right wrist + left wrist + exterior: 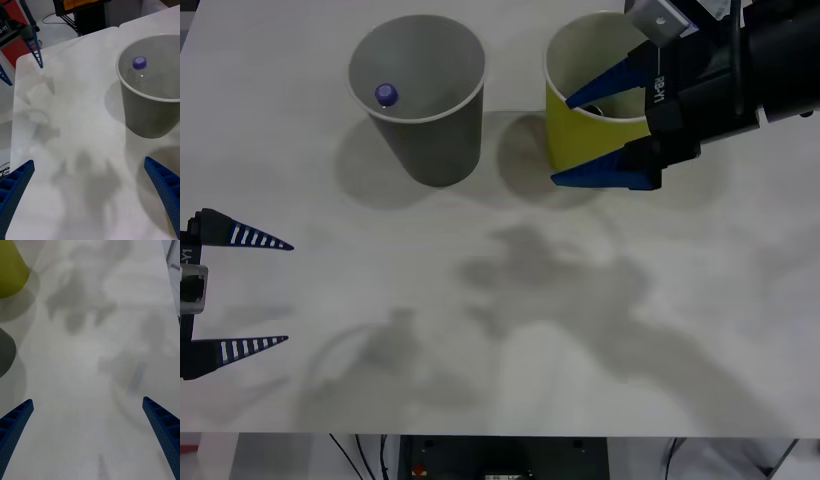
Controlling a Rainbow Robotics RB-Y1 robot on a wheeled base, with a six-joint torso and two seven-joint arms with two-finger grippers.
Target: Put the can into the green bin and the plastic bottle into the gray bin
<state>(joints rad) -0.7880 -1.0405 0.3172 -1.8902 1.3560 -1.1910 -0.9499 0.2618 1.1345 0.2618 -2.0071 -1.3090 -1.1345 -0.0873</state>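
The gray bin (420, 100) stands upright at the back left. The plastic bottle (387, 94) is inside it, purple cap up, also seen in the right wrist view as the bottle (139, 63) in the gray bin (150, 120). The green bin (580, 120) stands upright to its right. My right gripper (562, 143) is open at that bin's front, one finger over the rim and one outside the wall, holding nothing. A dark patch (608, 104) shows deep in the green bin; I cannot tell if it is the can. My left gripper (288, 293) waits open at the table's left edge.
The white table (510, 330) stretches bare between the bins and its front edge, marked by soft shadows. In the left wrist view the green bin (9, 270) and gray bin (5, 352) show at one side. Dark equipment and cables stand beyond the table's edge.
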